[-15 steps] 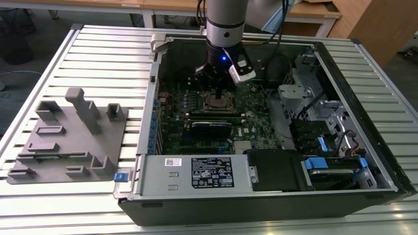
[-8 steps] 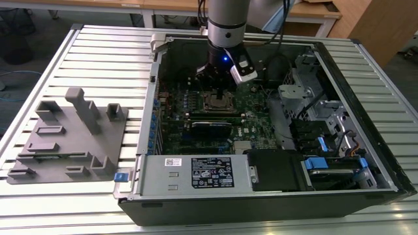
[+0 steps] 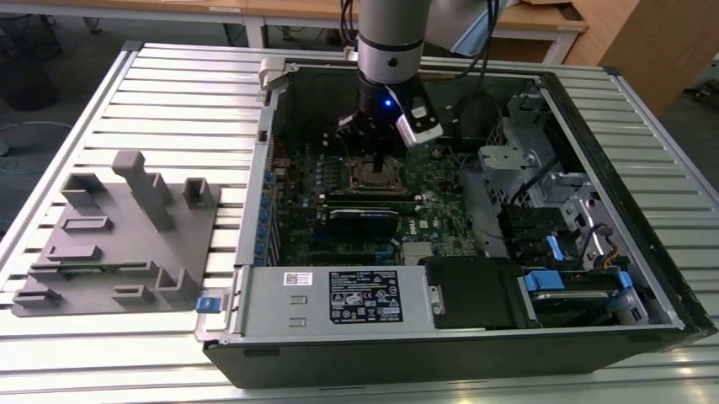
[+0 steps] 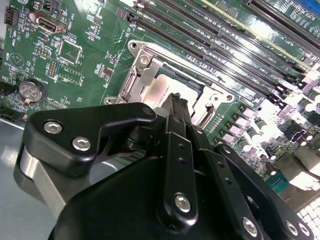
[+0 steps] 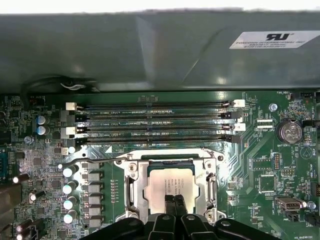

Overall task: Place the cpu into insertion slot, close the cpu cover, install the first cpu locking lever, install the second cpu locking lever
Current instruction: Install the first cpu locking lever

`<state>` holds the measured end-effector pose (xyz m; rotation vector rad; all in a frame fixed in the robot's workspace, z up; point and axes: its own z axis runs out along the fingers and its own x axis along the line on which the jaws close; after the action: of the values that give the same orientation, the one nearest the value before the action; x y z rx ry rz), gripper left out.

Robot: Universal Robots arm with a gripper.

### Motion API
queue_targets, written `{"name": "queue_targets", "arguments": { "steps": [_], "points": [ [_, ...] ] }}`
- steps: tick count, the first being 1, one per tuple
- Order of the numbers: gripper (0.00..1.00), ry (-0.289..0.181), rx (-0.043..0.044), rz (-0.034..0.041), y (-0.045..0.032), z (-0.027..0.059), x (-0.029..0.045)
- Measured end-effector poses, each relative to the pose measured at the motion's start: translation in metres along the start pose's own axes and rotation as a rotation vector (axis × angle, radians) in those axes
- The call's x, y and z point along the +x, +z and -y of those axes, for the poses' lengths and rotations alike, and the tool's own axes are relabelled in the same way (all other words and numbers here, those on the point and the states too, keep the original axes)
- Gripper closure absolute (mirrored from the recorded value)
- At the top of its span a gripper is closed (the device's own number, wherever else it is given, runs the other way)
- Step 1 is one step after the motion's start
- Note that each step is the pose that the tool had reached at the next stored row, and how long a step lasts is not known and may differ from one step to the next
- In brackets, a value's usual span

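Tool [image 5: 175, 202] at the seated cpu [image 5: 167, 182] - fingers drawn together, gripping nothing.
The cpu lies flat in the insertion slot [image 5: 170, 164], framed by the cpu cover [image 5: 131, 187] - tool tips at one slot edge, likely pressing the cover flat.

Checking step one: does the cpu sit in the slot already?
Yes: in the first wrist view the cpu lies flat inside the slot, with the gripper right at its edge.
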<state>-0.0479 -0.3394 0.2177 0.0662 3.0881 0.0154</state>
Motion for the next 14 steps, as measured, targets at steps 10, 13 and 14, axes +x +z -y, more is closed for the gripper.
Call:
{"name": "queue_targets", "arguments": {
  "steps": [10, 13, 14],
  "points": [
    [0.89, 0.000, -0.0002, 0.0000, -0.0051, 0.0000, -0.0003],
    [0.89, 0.000, 0.0000, -0.0001, -0.0055, 0.0000, -0.0003],
    [0.89, 0.000, 0.0000, 0.0000, -0.0057, 0.0000, -0.0003]
  ]
}}
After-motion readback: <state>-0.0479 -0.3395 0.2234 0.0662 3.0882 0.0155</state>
